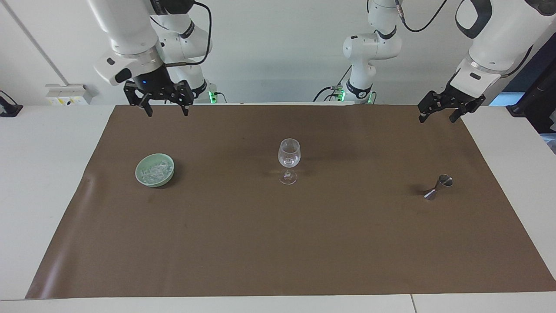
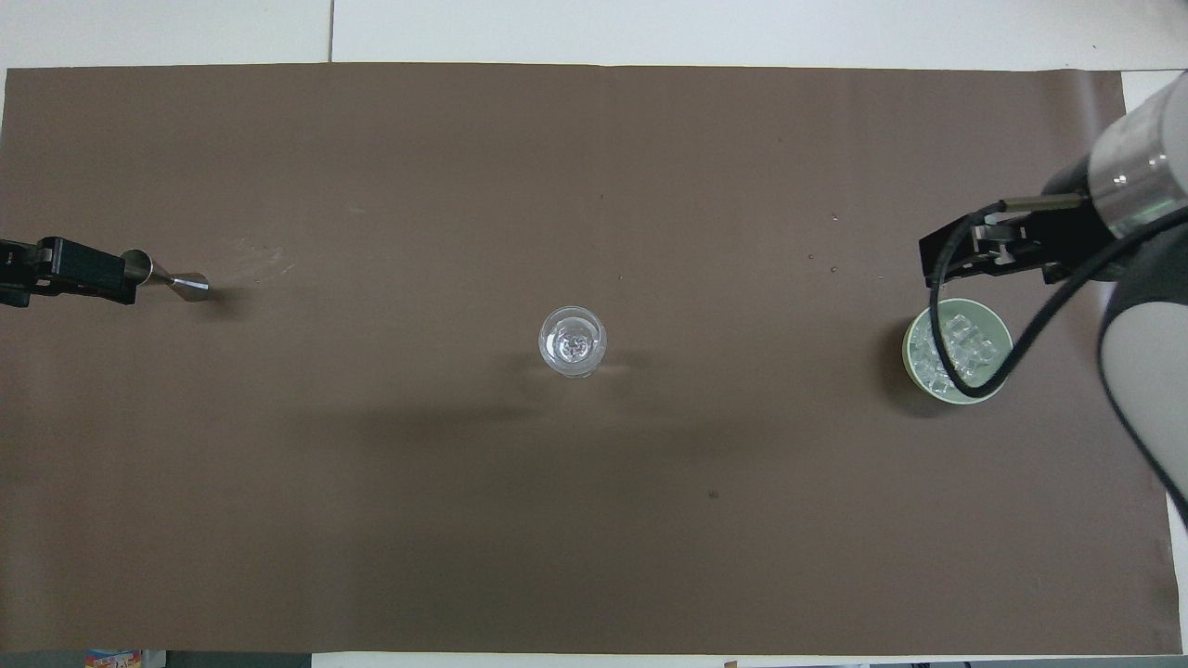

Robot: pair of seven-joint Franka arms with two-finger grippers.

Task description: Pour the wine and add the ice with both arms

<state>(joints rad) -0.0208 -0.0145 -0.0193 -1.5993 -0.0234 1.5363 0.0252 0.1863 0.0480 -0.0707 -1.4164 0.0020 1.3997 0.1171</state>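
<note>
A clear wine glass [image 1: 289, 160] [image 2: 573, 341] stands upright mid-mat with a small piece of ice in its bowl. I cannot make out any wine in it. More ice [image 1: 155, 168] [image 2: 961, 348] fills a pale green bowl [image 1: 143, 176] [image 2: 911, 357] toward the right arm's end. My right gripper [image 1: 167, 111] [image 2: 998, 255] hangs open and empty, high over the mat by that bowl. My left gripper [image 1: 438, 117] [image 2: 56, 272] waits open and empty, raised over the left arm's end of the mat.
A steel jigger [image 1: 438, 187] [image 2: 172, 278] stands upright on the brown mat [image 1: 278, 243], toward the left arm's end. White tabletop borders the mat.
</note>
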